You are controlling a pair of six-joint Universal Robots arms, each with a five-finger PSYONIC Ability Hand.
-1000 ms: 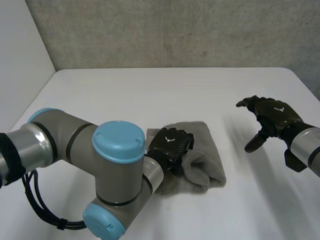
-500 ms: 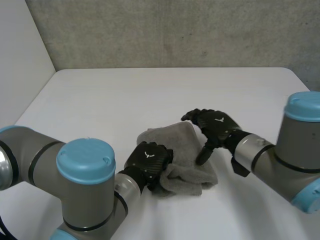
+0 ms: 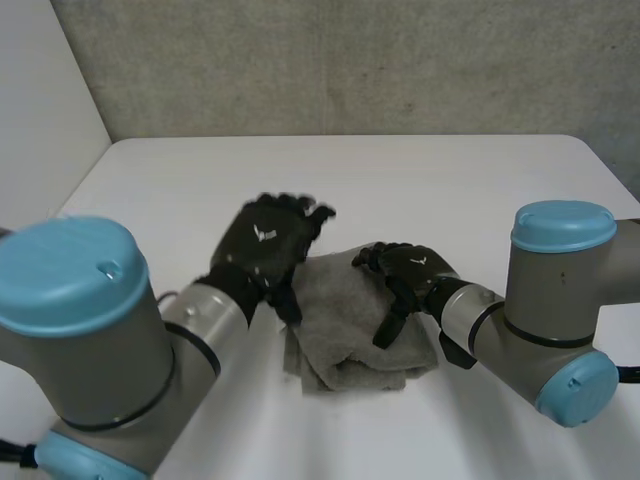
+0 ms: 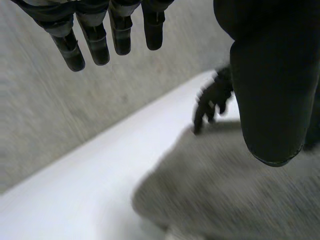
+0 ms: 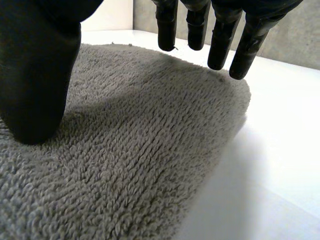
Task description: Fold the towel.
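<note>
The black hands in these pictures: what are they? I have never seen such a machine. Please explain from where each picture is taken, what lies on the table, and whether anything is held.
They are the hands of a robot with two arms. The head view looks down from between and behind the arms, so the left hand is at its left and the right hand at its right. Each wrist view comes from a camera on that arm's wrist and looks along its own palm. On the white table lies one grey towel, bunched and partly folded. Nothing is held. The left hand hangs open in the air by the towel. The right hand is open too, with its thumb down on the towel and its fingers above it.
</note>
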